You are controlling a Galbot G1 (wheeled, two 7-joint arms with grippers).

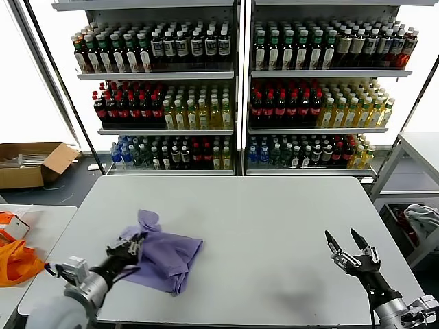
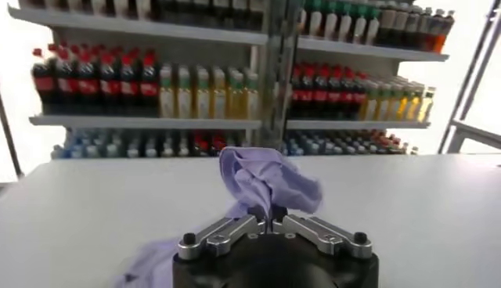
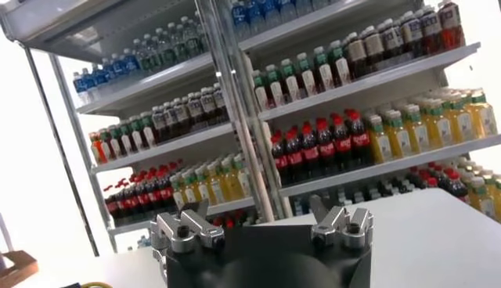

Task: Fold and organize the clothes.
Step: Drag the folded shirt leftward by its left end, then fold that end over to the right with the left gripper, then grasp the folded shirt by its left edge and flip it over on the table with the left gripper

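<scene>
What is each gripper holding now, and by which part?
Left gripper pinches a raised fold of the purple T-shirt; right gripper holds nothing.

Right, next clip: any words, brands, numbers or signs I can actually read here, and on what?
None can be read.
Bottle labels on the shelves: too small and blurred.
Purple T-shirt, pinched by the left end effector: no print or tag showing.
Cardboard box: no legible marking.
Orange bag: nothing legible.
Table: no markings.
</scene>
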